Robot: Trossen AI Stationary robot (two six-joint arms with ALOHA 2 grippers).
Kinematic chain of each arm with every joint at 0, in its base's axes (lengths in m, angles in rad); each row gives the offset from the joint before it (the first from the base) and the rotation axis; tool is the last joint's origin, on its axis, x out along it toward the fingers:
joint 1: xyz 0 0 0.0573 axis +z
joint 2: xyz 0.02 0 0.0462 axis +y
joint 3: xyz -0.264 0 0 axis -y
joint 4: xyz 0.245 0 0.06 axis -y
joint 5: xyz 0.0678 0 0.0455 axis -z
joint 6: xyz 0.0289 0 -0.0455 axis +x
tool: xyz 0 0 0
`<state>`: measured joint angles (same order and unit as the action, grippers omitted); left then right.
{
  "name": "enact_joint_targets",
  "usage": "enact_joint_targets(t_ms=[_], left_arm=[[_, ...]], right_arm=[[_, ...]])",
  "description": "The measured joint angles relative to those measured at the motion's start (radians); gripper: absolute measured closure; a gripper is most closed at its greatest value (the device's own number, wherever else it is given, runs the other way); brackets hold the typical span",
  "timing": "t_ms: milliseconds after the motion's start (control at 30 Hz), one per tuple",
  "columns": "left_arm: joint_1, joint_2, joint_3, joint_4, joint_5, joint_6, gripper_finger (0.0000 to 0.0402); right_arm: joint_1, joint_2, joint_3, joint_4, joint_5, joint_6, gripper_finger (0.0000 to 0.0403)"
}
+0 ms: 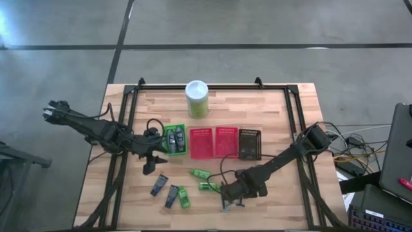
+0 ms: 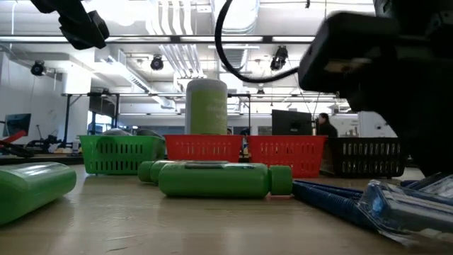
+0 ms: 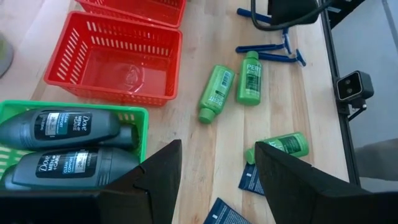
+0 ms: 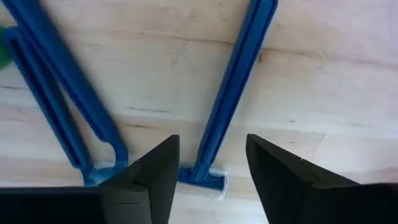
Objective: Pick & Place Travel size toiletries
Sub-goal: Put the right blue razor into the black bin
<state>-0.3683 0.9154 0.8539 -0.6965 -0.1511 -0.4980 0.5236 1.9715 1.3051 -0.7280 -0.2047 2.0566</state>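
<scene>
The right gripper (image 4: pixel 207 180) hangs low over the blue razors (image 4: pixel 230 93) on the table's (image 1: pixel 283 200) near edge, fingers parted astride one handle, seemingly not yet gripping, while the left gripper (image 3: pixel 214 180), open and empty, hovers beside the green basket (image 3: pixel 74 107).

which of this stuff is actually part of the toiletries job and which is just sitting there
Part of the job:
- grey tubes in the green basket
- green mini bottles on the table
- blue razors under the right gripper
- empty red baskets
- black basket

Just sitting there:
- tall green canister
</scene>
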Motion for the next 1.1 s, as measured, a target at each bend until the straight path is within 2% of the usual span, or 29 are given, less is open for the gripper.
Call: enact_joint_targets(t_ms=[367, 767, 1100], left_arm=[[0.000, 0.000, -0.002, 0.000, -0.005, 0.000, 0.0195], [0.000, 0.000, -0.002, 0.000, -0.007, 0.000, 0.0195], [0.000, 0.000, -0.002, 0.000, -0.008, 0.000, 0.0195]], right_arm=[[0.000, 0.021, -0.004, 0.029, 0.001, -0.028, 0.0268], [0.000, 0.018, -0.004, 0.005, 0.033, -0.071, 0.0363], [-0.002, -0.052, -0.003, -0.074, 0.080, -0.102, 0.0370]])
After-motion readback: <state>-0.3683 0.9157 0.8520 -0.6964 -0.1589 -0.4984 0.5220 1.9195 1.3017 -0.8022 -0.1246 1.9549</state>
